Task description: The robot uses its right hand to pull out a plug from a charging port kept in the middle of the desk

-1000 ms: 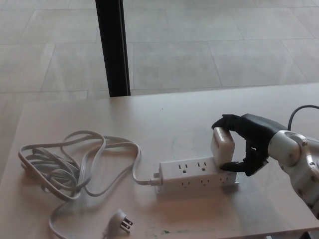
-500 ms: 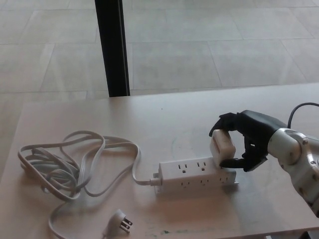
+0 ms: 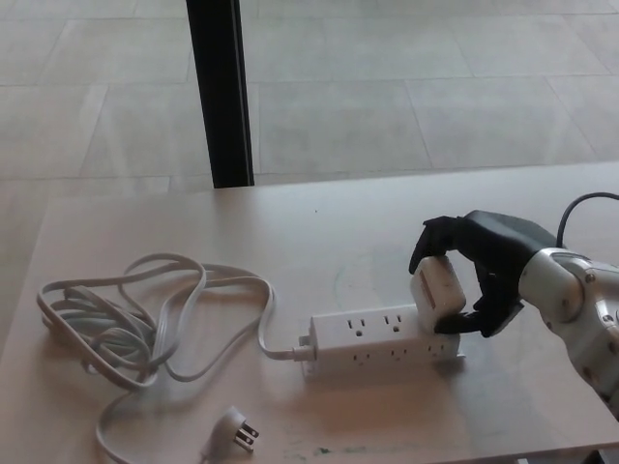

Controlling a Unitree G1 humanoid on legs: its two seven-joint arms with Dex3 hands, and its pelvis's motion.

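— Now, what should you read from this, operator?

— Your right hand (image 3: pixel 484 274) has its fingers (image 3: pixel 437 238) closed around the white plug (image 3: pixel 436 294), at the right end of the power strip (image 3: pixel 382 339) in the middle of the worktop (image 3: pixel 338 232). Against a second ago, the plug sits tilted, leaning over the strip's end rather than standing square, and your hand has moved slightly higher and rightward.

— Is it out?

— Probably working loose, not free: its base touches the strip. The cord (image 3: pixel 145 314) and the spare prongs (image 3: pixel 235 431) lie unchanged. Your left hand is out of view.
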